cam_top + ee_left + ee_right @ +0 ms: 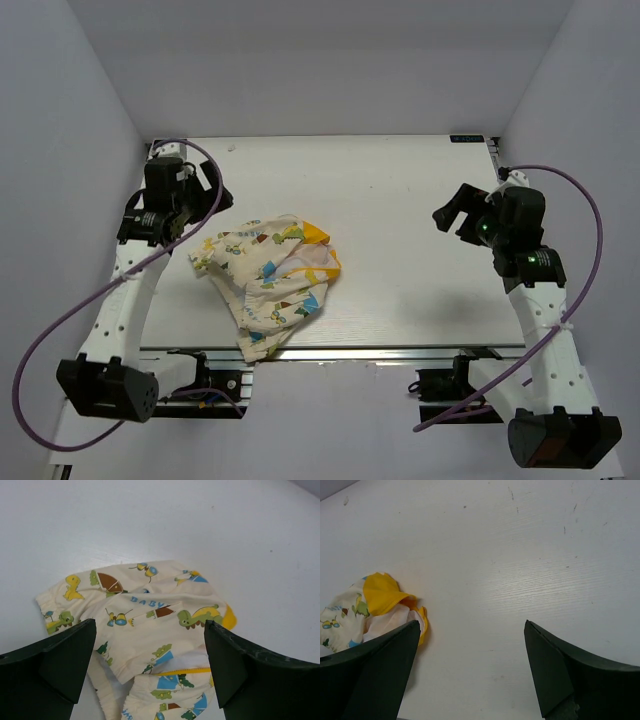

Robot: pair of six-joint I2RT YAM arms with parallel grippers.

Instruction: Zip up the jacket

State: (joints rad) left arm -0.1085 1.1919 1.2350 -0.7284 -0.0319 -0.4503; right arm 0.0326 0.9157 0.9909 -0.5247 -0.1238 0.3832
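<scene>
The jacket lies crumpled on the white table left of the middle, cream with blue, green and yellow prints and a yellow-orange part at its upper right. It also shows in the left wrist view, where a thin yellow zipper strip crosses the folds, and at the left edge of the right wrist view. My left gripper is open and empty, held above the table just left of and beyond the jacket. My right gripper is open and empty, well to the right of the jacket.
The white table is enclosed by white walls at the back and both sides. Its front edge is a metal rail over which the jacket's lowest corner hangs. Purple cables loop from both arms.
</scene>
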